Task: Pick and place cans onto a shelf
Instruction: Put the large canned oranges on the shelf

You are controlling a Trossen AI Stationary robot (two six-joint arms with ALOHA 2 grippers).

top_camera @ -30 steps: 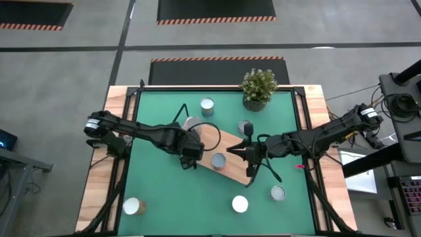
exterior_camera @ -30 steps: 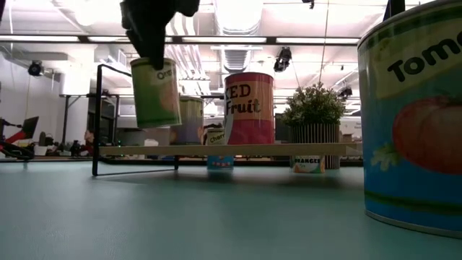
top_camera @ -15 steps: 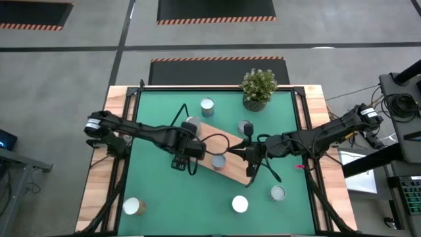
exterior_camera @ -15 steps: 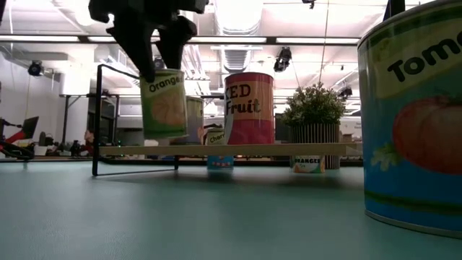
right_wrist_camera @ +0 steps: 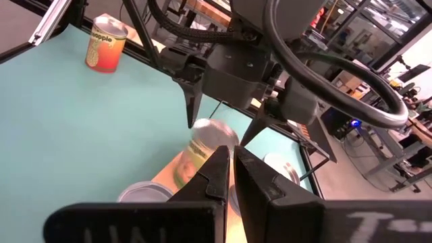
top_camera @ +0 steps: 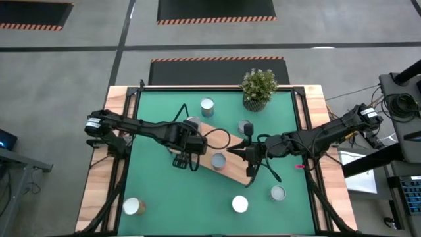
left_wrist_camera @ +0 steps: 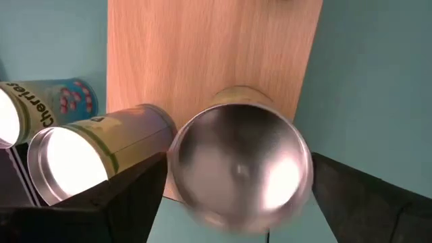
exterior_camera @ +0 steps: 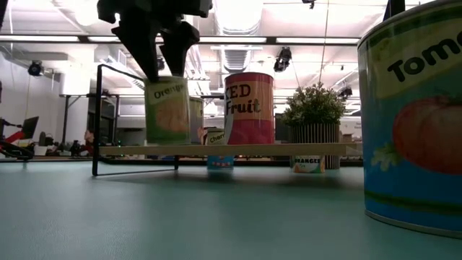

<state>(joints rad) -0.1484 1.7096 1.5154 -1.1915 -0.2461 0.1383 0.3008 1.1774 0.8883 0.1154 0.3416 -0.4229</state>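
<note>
- While the desk (top_camera: 151,191) carries everything, the shelf (top_camera: 227,148) lies slanted at its middle, with several cans on it and others spread on the green mat.
- To finish this step well, I think the left arm should let the orange can (exterior_camera: 167,110) sit flat on the board, then lift straight up so it does not tip toward the near edge.
- The left pincer (exterior_camera: 160,61) stands above the orange can, its fingers spread beside the can top; a firm grip is not visible.
- The right pincer (right_wrist_camera: 233,177) waits near the shelf, its fingers almost together, holding nothing.
</note>
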